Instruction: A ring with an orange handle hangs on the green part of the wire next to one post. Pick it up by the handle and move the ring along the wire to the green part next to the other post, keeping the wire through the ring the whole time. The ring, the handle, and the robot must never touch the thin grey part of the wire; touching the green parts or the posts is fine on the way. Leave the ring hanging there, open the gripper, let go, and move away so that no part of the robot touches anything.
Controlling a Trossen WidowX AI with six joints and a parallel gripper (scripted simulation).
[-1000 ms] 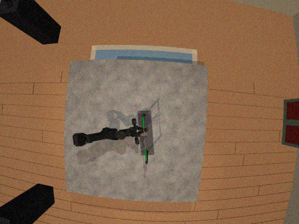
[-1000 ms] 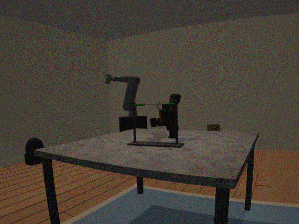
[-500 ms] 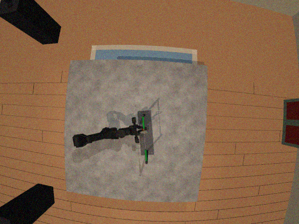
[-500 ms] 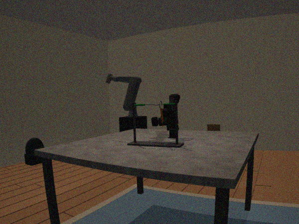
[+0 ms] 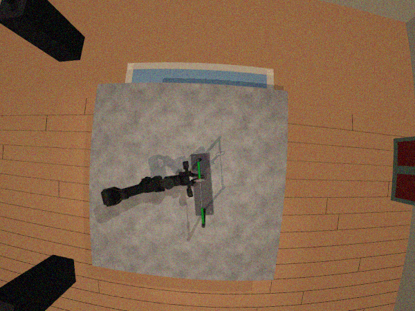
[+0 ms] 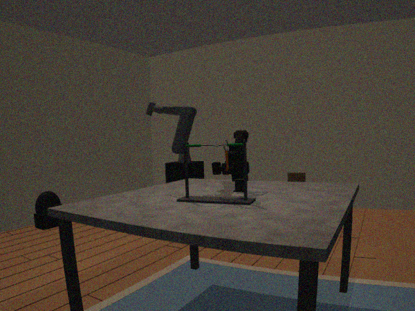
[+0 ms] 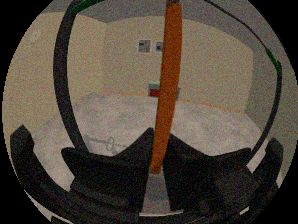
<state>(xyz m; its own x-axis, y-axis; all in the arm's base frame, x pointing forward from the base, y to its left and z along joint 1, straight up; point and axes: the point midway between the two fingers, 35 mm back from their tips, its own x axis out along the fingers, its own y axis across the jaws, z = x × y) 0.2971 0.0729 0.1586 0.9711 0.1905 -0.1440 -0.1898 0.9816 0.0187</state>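
Note:
My gripper [image 5: 196,177] [image 6: 227,168] [image 7: 155,132] is shut on the orange handle [image 6: 227,159] [image 7: 171,65], which stands roughly upright. The ring [image 5: 200,180] [image 6: 226,143] is above the handle, out of the wrist view. It is around the wire, edge-on in the top view, at the inner end of one green part [image 5: 199,169] [image 6: 236,144] [image 7: 86,5]. Contact between ring and wire cannot be made out. The thin grey part [image 5: 201,195] [image 6: 211,145] [image 7: 235,17] runs to the other green part [image 5: 203,217] [image 6: 194,145] [image 7: 273,57].
The near post [image 6: 245,188] [image 7: 61,75] is at the wrist view's left, the far post [image 6: 187,176] [image 7: 275,100] at its right. Both stand on a dark base plate [image 5: 206,197] [image 6: 214,200] on the grey table [image 5: 242,242] [image 6: 277,221]. The arm reaches in from one side.

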